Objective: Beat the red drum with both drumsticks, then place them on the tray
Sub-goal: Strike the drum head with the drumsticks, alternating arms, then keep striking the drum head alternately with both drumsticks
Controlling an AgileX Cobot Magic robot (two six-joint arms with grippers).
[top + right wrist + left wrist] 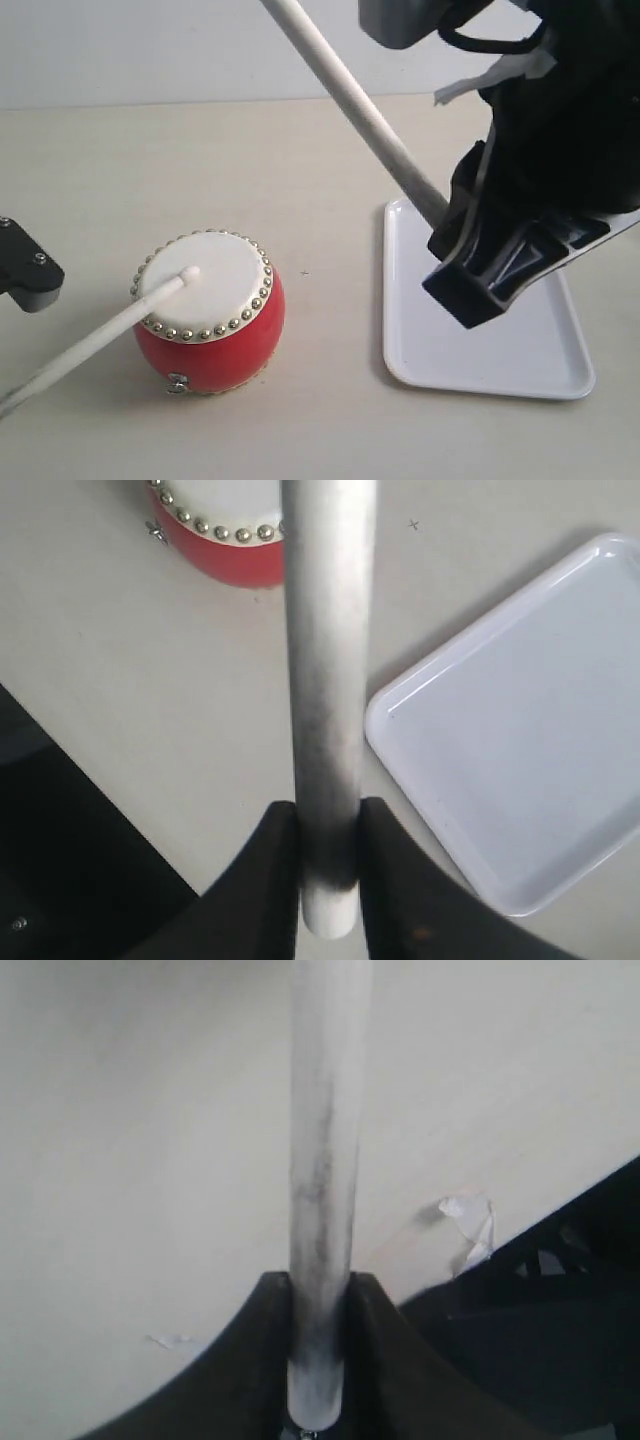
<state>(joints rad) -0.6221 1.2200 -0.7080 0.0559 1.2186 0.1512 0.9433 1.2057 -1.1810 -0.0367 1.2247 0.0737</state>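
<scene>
The red drum (210, 345) stands on the table, left of centre. One drumstick (100, 345) slants in from the lower left, its rounded tip resting on the cream skin. My left gripper (320, 1300) is shut on that drumstick (325, 1140); the gripper itself is outside the exterior view. My right gripper (440, 215) hangs over the left rim of the white tray (530, 350), shut on the second drumstick (350, 90), which is raised steeply toward the upper left. In the right wrist view this drumstick (325, 660) sits between the fingers of the right gripper (328, 825), with the drum (235, 565) and tray (520, 730) beyond.
A black arm part (25, 268) juts in at the left edge. The bulky black right arm (560, 150), with a white tape scrap (460, 88), covers the tray's far end. Bare table lies between drum and tray.
</scene>
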